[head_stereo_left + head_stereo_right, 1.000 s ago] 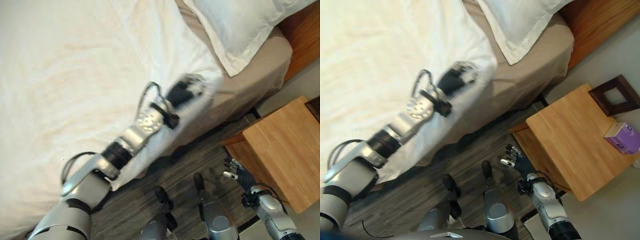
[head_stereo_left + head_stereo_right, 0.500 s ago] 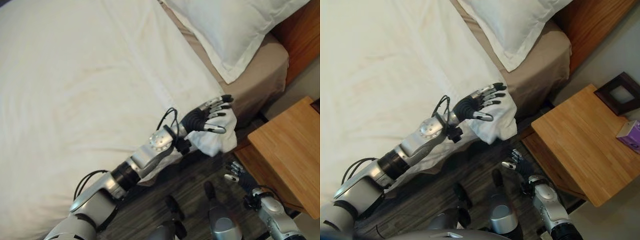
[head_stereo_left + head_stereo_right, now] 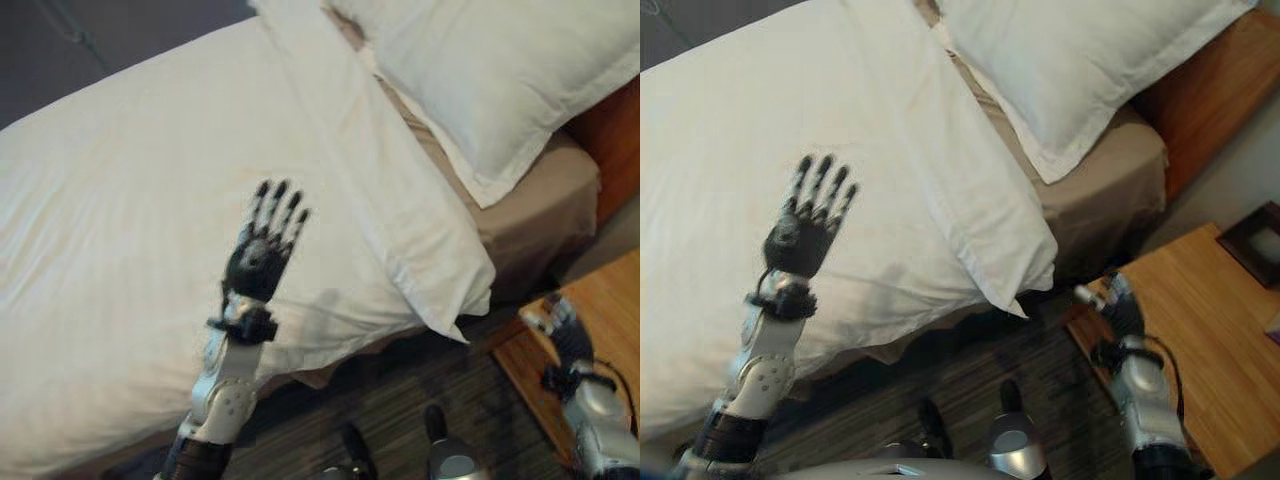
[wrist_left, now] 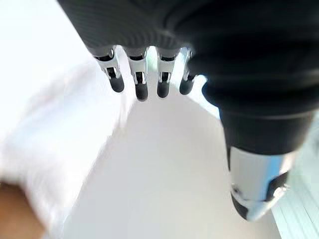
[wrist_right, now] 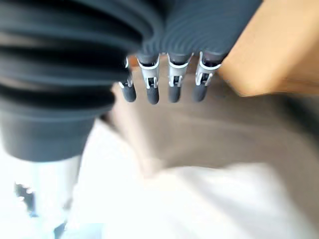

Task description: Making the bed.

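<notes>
A white duvet (image 3: pixel 130 220) covers the bed, and its near corner (image 3: pixel 455 300) now lies folded back as a flap hanging past the bed's side. Above it a white pillow (image 3: pixel 500 70) rests on the tan sheet (image 3: pixel 535 205). My left hand (image 3: pixel 262 250) hovers over the duvet with its fingers (image 4: pixel 139 82) straight and spread, holding nothing. My right hand (image 3: pixel 1122 305) hangs beside the bed near the nightstand, its fingers (image 5: pixel 172 82) straight and empty.
A wooden nightstand (image 3: pixel 1205 330) stands at the right beside the bed, with a dark picture frame (image 3: pixel 1252 240) on it. A wooden headboard (image 3: pixel 1210 90) rises behind the pillow. Dark striped floor (image 3: pixel 400 390) runs along the bed's side.
My left hand has let go of the duvet corner and moved left over the bed, fingers spread. The corner now lies as a folded flap. The camera has shifted towards the bed.
</notes>
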Controlling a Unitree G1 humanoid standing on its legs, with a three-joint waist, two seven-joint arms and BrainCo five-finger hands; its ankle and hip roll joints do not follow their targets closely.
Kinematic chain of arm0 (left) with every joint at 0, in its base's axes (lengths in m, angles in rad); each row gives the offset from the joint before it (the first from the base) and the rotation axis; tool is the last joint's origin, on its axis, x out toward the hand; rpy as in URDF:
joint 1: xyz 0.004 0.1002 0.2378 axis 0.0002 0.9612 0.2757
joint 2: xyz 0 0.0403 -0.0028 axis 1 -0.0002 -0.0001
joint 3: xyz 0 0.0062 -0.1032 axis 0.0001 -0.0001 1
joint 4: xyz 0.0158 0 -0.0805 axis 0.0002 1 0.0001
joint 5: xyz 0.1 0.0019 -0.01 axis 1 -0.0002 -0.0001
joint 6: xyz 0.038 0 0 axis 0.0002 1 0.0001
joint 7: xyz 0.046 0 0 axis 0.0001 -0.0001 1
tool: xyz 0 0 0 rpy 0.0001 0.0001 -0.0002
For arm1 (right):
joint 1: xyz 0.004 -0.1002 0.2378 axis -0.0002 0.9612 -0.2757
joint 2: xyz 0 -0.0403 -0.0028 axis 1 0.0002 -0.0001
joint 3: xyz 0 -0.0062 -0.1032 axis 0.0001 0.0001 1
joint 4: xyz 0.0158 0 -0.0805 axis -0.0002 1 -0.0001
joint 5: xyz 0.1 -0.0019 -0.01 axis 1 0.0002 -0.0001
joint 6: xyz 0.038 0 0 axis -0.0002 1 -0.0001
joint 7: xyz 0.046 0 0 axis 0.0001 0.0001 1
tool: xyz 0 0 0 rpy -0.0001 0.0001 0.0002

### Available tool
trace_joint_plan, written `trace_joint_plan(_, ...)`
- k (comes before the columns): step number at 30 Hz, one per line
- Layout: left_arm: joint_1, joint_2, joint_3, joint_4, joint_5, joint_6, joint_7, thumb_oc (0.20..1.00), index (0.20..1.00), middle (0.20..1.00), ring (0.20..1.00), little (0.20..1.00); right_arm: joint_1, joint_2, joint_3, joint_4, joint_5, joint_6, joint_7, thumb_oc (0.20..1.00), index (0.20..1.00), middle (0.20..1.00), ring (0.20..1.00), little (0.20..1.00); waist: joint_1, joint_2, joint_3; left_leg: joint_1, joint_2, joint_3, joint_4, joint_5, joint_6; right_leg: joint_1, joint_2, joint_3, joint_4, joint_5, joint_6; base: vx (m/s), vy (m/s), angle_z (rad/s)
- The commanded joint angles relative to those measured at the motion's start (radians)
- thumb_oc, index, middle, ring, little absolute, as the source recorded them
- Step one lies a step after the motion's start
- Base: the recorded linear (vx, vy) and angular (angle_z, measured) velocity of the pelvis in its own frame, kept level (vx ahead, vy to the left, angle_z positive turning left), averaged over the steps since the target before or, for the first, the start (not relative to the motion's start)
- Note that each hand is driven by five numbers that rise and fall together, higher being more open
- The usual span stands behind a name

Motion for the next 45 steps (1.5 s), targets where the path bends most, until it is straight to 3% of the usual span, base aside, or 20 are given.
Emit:
trace_joint_plan(1,0.039,0.006,0.034,0.043,-0.027,-0.001,0.026,1.0,1.0,1.0,1.0,1.0,-0.174,0.032,0.087,-0.035,0.2,-0.065,0.021,0.36,0.36,0.36,0.36,0.36,0.078,-0.092,-0.022,0.104,-0.018,-0.022,0.01,-0.028,-0.044,0.034,-0.054,-0.012,-0.055,0.069,0.06,-0.01,-0.022,0.19)
trace_joint_plan(2,0.053,0.005,0.028,0.045,-0.031,0.007,0.028,1.0,1.0,1.0,1.0,1.0,-0.193,0.037,0.101,-0.036,0.221,-0.061,0.028,0.291,0.291,0.291,0.291,0.291,0.087,-0.094,-0.022,0.105,-0.019,-0.028,0.01,-0.027,-0.043,0.039,-0.055,-0.017,-0.055,0.068,0.06,-0.01,-0.029,0.25)
trace_joint_plan(5,0.081,0.002,0.005,0.054,-0.029,0.023,0.027,1.0,1.0,1.0,1.0,1.0,-0.25,0.055,0.144,-0.017,0.265,-0.054,0.047,0.2,0.2,0.2,0.2,0.2,0.114,-0.095,-0.025,0.104,-0.021,-0.045,0.01,-0.024,-0.041,0.05,-0.058,-0.036,-0.055,0.062,0.058,-0.01,-0.023,0.35)
trace_joint_plan(12,0.092,-0.033,-0.047,0.073,-0.089,0.025,0.038,1.0,1.0,1.0,1.0,1.0,-0.402,0.113,0.226,0.239,0.393,-0.012,0.061,0.2,0.2,0.2,0.2,0.2,0.177,-0.082,-0.016,0.087,-0.028,-0.083,0.01,-0.011,-0.041,0.057,-0.061,-0.068,-0.055,0.057,0.054,-0.03,-0.017,0.19)
trace_joint_plan(15,0.086,-0.039,-0.064,0.085,-0.099,0.021,0.038,1.0,1.0,1.0,1.0,1.0,-0.443,0.098,0.23,0.343,0.395,0.0,0.063,0.2,0.2,0.2,0.2,0.2,0.188,-0.07,-0.008,0.079,-0.031,-0.09,0.01,-0.007,-0.043,0.053,-0.063,-0.074,-0.055,0.058,0.055,-0.04,0.0,0.15)
trace_joint_plan(21,0.075,-0.021,-0.097,0.093,-0.087,0.026,0.016,1.0,1.0,1.0,1.0,1.0,-0.541,-0.002,0.133,0.782,0.42,0.042,0.066,0.2,0.2,0.2,0.2,0.2,0.224,-0.019,-0.001,0.055,-0.037,-0.11,0.01,0.007,-0.047,0.039,-0.069,-0.095,-0.055,0.056,0.061,-0.01,0.003,0.04)
trace_joint_plan(24,0.064,-0.029,-0.103,0.106,-0.086,0.026,0.014,1.0,1.0,1.0,1.0,1.0,-0.51,-0.007,0.081,0.866,0.451,0.051,0.071,0.2,0.2,0.2,0.2,0.2,0.222,-0.012,-0.002,0.055,-0.038,-0.111,0.01,0.006,-0.049,0.04,-0.068,-0.098,-0.055,0.053,0.063,0.03,-0.001,0.1)
trace_joint_plan(26,0.066,-0.044,-0.094,0.129,-0.072,0.033,0.008,1.0,1.0,1.0,1.0,1.0,-0.391,0.048,0.016,0.916,0.501,0.056,0.087,0.2,0.2,0.2,0.2,0.2,0.204,-0.013,-0.002,0.062,-0.034,-0.107,0.01,0.001,-0.048,0.048,-0.065,-0.098,-0.055,0.049,0.064,0.06,-0.021,0.04)
trace_joint_plan(31,0.076,-0.072,-0.052,0.17,-0.055,0.035,-0.003,1.0,1.0,1.0,1.0,1.0,-0.092,0.174,-0.003,0.934,0.406,0.08,0.132,0.2,0.2,0.2,0.2,0.2,0.15,-0.045,-0.008,0.08,-0.027,-0.098,0.01,-0.011,-0.05,0.063,-0.06,-0.092,-0.055,0.043,0.06,0.04,-0.027,0.04)
trace_joint_plan(35,0.095,-0.082,-0.034,0.195,-0.036,0.039,-0.005,1.0,1.0,1.0,1.0,1.0,0.063,0.212,-0.019,0.91,0.372,0.094,0.156,0.2,0.2,0.2,0.2,0.2,0.111,-0.073,-0.015,0.097,-0.022,-0.087,0.01,-0.02,-0.051,0.075,-0.057,-0.087,-0.055,0.041,0.061,0.01,-0.003,-0.01)
trace_joint_plan(38,0.105,-0.086,-0.035,0.209,-0.019,0.04,-0.005,1.0,1.0,1.0,1.0,1.0,0.127,0.236,-0.011,0.836,0.381,0.087,0.166,0.2,0.2,0.2,0.2,0.2,0.089,-0.093,-0.023,0.108,-0.016,-0.076,0.01,-0.025,-0.051,0.079,-0.053,-0.078,-0.055,0.042,0.06,0.01,0.008,-0.23)
trace_joint_plan(43,0.115,-0.067,-0.025,0.235,0.056,0.035,0.019,1.0,1.0,1.0,1.0,1.0,0.18,0.214,0.027,0.527,0.33,0.043,0.141,0.2,0.2,0.2,0.2,0.2,0.067,-0.112,-0.038,0.118,-0.011,-0.059,0.01,-0.028,-0.051,0.078,-0.048,-0.063,-0.055,0.047,0.062,-0.01,0.024,-0.13)
trace_joint_plan(44,0.136,-0.062,0.001,0.226,0.108,0.025,0.031,1.0,1.0,1.0,1.0,1.0,0.218,0.194,-0.009,0.287,0.222,-0.026,0.072,0.614,0.614,0.614,0.614,0.614,0.052,-0.116,-0.046,0.127,-0.009,-0.045,0.01,-0.034,-0.047,0.075,-0.045,-0.047,-0.055,0.052,0.064,0.01,0.051,-0.2)
trace_joint_plan(45,0.138,-0.064,0.014,0.243,0.125,0.022,0.035,1.0,1.0,1.0,1.0,1.0,0.222,0.184,-0.02,0.207,0.141,-0.054,0.042,1.0,1.0,1.0,1.0,1.0,0.048,-0.118,-0.052,0.13,-0.007,-0.039,0.01,-0.036,-0.046,0.075,-0.043,-0.043,-0.055,0.053,0.065,0.02,0.066,-0.42)
